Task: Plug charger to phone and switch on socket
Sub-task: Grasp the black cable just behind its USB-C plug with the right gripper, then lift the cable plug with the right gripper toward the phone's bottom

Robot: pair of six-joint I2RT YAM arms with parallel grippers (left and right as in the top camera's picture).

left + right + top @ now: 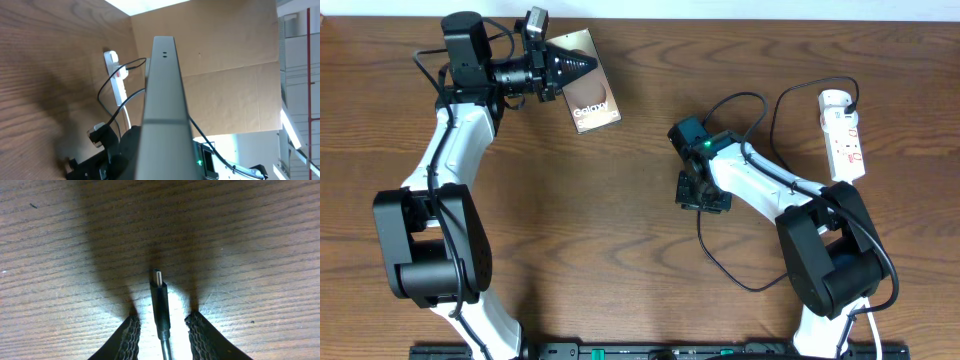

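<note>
Charger [160, 297] tip lies flat on table [60, 240], mid-frame in right wrist view, between right gripper [162, 321] fingers [129, 336]. Fingers part open, gap either side, nothing gripped. Phone [592, 95] upper left of overhead, left gripper [563, 70] clamped shut on it. Socket [842, 130] upper right, black plug in its top end; switch state we cannot tell. We judge plug-in not done, switch-on left. Bare wood between tip and phone; charger loops beside right arm [760, 185] may snag.

Matt, grained wood table [50, 240]; charger [160, 300] in smooth black plastic (shiny metal tip); 2 ribbed-textured fingers [131, 337].
</note>
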